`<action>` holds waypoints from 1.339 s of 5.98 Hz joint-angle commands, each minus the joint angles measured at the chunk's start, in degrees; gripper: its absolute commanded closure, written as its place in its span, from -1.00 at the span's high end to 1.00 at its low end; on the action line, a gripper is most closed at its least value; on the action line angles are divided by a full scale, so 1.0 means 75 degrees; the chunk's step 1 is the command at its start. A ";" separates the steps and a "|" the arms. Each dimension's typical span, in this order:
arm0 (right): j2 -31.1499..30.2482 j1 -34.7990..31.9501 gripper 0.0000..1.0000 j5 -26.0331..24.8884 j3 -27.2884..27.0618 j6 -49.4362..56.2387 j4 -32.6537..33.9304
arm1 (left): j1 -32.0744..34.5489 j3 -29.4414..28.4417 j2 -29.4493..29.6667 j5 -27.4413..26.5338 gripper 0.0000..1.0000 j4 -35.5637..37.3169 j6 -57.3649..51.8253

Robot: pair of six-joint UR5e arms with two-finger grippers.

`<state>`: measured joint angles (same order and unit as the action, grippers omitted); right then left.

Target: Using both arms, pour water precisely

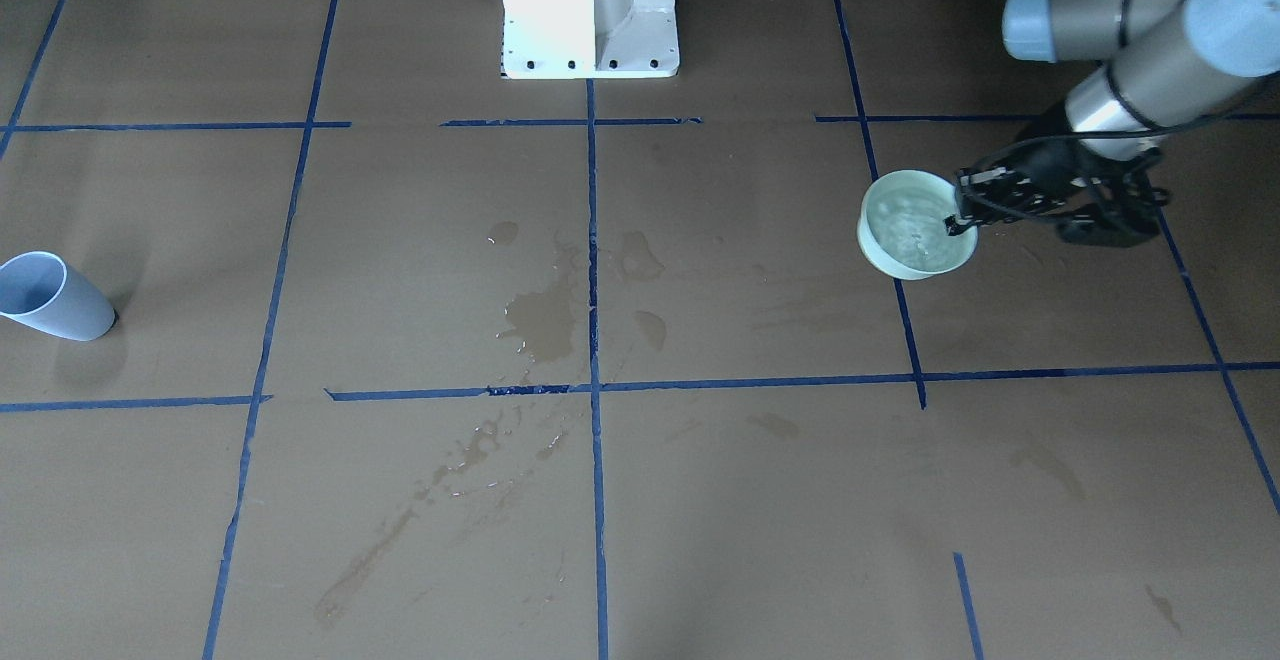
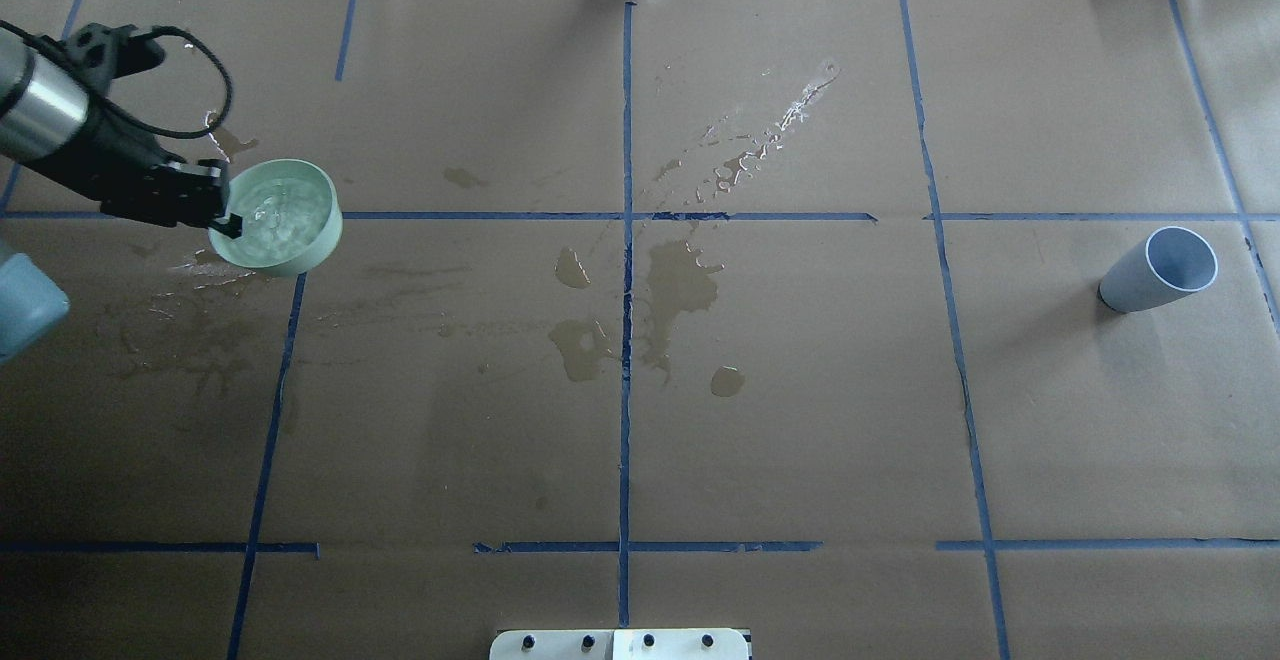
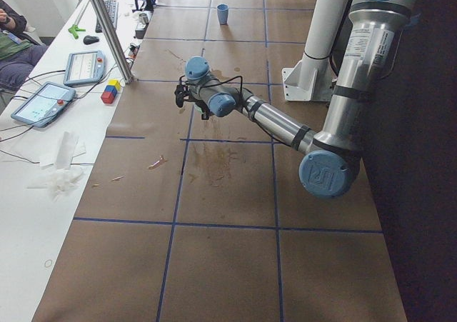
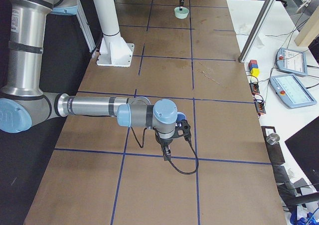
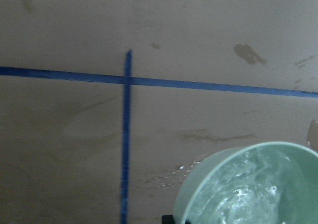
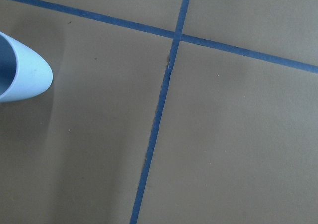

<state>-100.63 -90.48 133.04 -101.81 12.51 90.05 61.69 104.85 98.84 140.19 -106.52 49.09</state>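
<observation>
Pinching a water-filled bowl's rim

Far on the table's (image 2: pixel 800 410) left side, the pale green bowl (image 2: pixel 318 235) is clamped at its rim by the left gripper (image 2: pixel 228 216). Its water (image 2: pixel 278 215) ripples: likely heavy and sloshy, so hold it level. Whether the right gripper's (image 4: pixel 166 152) jaws are closed, I cannot tell.

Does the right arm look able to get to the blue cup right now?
Probably yes: the blue cup stands alone on bare table and shows at the edge of the right wrist view, so the right gripper seems near, with nothing between.
</observation>
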 commanded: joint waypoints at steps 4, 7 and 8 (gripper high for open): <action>0.0000 0.0005 1.00 0.0004 0.0005 -0.0028 -0.0030 | 0.1102 -0.0944 -0.1727 0.0223 -1.00 -0.0929 -0.3018; 0.0000 0.0017 1.00 0.0004 -0.0007 -0.0028 -0.0030 | 0.1032 -0.2821 -0.1600 0.0153 -1.00 -0.4000 -0.1256; 0.0000 0.0028 1.00 0.0004 0.0005 -0.0028 -0.0030 | 0.0997 -0.2963 -0.1589 0.0071 -1.00 -0.4251 -0.1039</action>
<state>-100.63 -90.31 133.07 -101.85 12.30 89.82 69.40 84.32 86.78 141.22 -135.11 38.42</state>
